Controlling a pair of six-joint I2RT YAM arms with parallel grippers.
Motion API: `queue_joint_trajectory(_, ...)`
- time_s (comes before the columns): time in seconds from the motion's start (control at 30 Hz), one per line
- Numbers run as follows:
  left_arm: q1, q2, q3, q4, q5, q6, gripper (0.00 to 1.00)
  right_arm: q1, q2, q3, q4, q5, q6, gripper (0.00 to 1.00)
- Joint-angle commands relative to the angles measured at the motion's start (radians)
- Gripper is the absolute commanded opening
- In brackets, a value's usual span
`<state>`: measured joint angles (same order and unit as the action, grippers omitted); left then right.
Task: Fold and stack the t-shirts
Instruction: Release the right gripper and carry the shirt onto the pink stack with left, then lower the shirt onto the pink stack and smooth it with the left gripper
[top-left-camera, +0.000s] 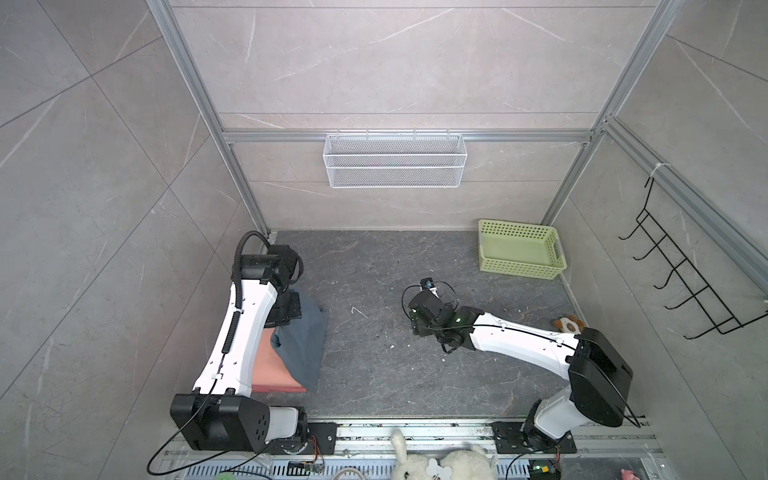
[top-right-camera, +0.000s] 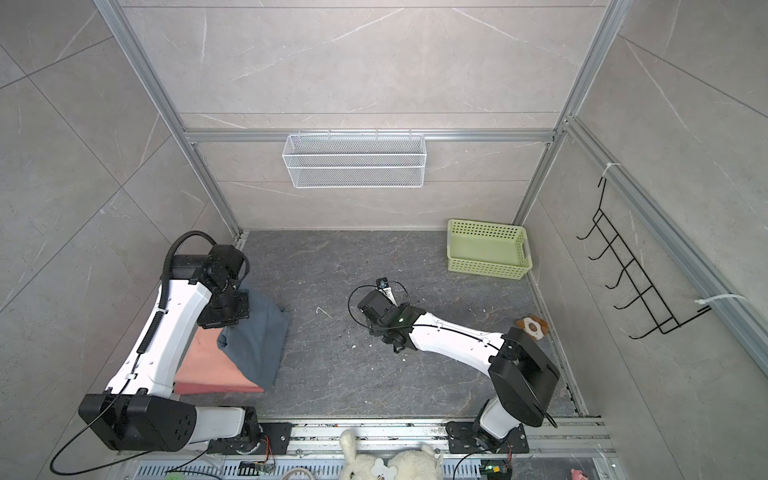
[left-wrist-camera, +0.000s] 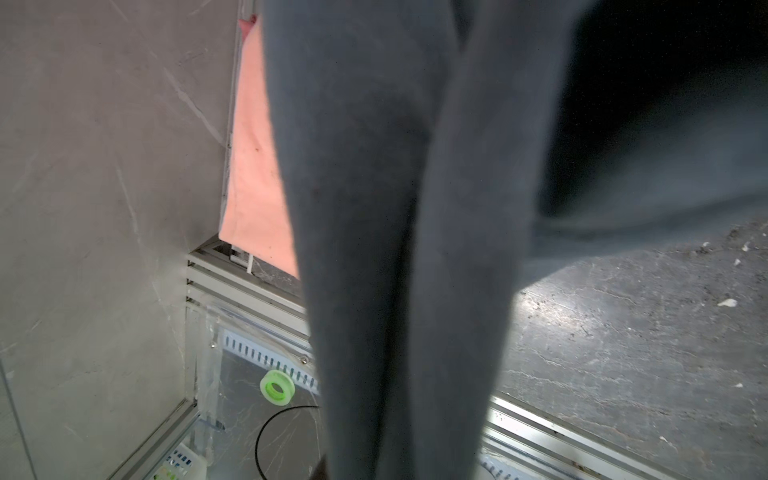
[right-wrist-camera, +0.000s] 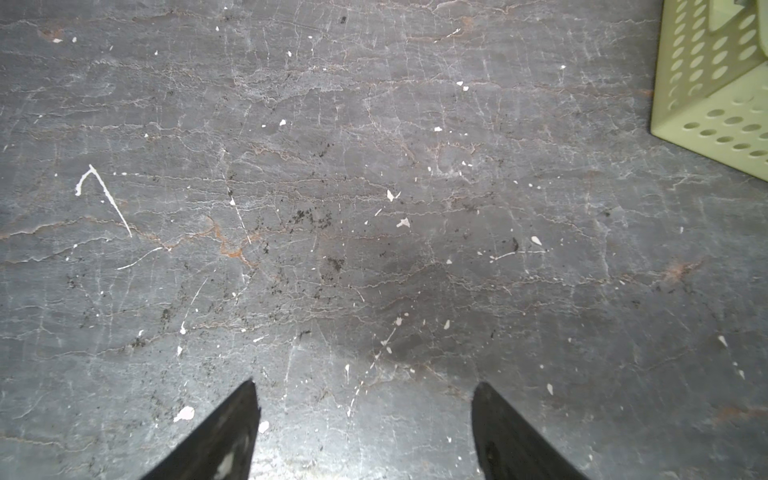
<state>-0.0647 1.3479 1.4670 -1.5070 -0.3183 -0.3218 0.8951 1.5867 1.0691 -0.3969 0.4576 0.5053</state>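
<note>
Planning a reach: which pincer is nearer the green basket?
Right. The right pincer hovers mid-table, before the green basket; the left pincer grips the blue-grey t-shirt at the opposite side.

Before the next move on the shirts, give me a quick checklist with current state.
1. Left tool shut on blue shirt: ok, cloth hangs from it.
2. Blue shirt folded: not ok, it is bunched and its lower part lies over the pink shirts.
3. Pink shirts lying flat: ok; how many there are, cannot tell.
4. Right tool open and empty above bare table: ok.
5. Basket and toy apart from the shirts: ok.
</note>
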Motion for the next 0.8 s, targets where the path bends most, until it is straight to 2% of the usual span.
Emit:
queue_joint_trajectory(0.0, 0.013, 0.000, 0.016, -0.033, -0.124, -0.018, 0.00, -0.008, 0.021, 0.031, -0.021, -0.007, -0.008, 0.81)
queue_joint_trajectory(0.43, 0.125, 0.025, -0.093, 0.076, -0.148, 0.013, 0.00, -0.032, 0.069, 0.082, -0.026, -0.030, -0.032, 0.81)
queue_joint_trajectory(0.5, 0.143, 0.040, -0.119, 0.094, -0.201, 0.009, 0.00, -0.037, 0.074, 0.089, -0.028, -0.032, -0.035, 0.81)
queue_joint_trajectory(0.7, 0.241, 0.092, -0.163, 0.201, -0.201, 0.016, 0.00, -0.056, 0.091, 0.117, -0.029, -0.044, -0.043, 0.81)
queue_joint_trajectory(0.77, 0.269, 0.120, -0.171, 0.226, -0.236, 0.019, 0.00, -0.062, 0.100, 0.130, -0.031, -0.043, -0.042, 0.81)
